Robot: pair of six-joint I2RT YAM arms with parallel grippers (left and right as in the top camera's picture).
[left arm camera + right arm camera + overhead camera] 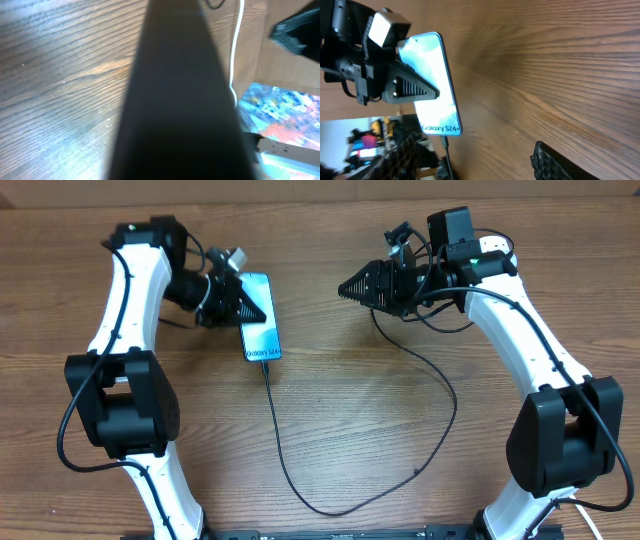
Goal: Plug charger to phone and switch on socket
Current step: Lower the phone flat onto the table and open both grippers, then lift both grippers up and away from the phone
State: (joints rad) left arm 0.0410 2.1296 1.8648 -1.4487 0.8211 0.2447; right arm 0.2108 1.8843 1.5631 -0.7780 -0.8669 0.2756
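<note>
**Wooden table (360, 420): cable is led toward the right arm**

Overhead, the phone (262, 330) is held in the pressed-together left gripper (255, 305). The charger (279, 450) is looped from it to behind the right gripper (345, 288).

From the left wrist, a dark blur and wood grain are shown.

From the right wrist, spread fingers (552, 162) are seen, with the phone ahead-left. The socket is not made out.

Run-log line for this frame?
left tool shut, tip on phone | right tool open, empty | charger tip at phone's bottom edge
</note>
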